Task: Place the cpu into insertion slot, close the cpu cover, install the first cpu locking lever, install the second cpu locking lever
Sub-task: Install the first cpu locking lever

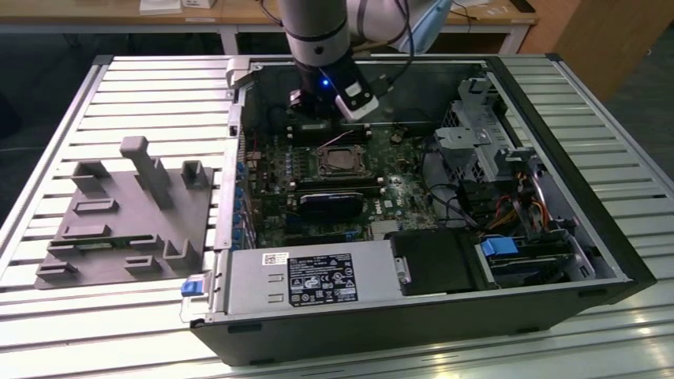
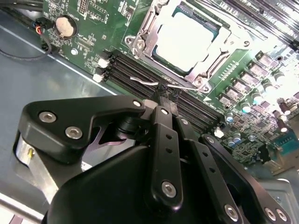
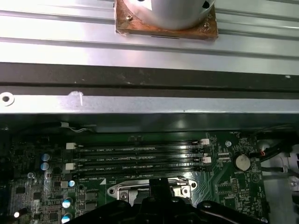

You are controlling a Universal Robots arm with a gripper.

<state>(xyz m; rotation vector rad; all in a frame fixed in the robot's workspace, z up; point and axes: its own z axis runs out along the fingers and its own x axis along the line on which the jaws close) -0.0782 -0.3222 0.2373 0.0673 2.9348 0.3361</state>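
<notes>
Cpu (image 2: 187, 39) seated in insertion slot (image 2: 135, 44), cpu cover (image 2: 145, 25) down around it. Gripper (image 2: 161, 95) over memory slots (image 2: 126, 65) just beside the insertion slot, jaws drawn narrow, tips at the thin wire locking lever (image 2: 142, 80). Touching or pinching it, hard to say.

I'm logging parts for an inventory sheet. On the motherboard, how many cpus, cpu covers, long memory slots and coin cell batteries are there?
cpu: 1
cpu cover: 1
memory slots: 8
coin cell battery: 1
Total: 11
</notes>
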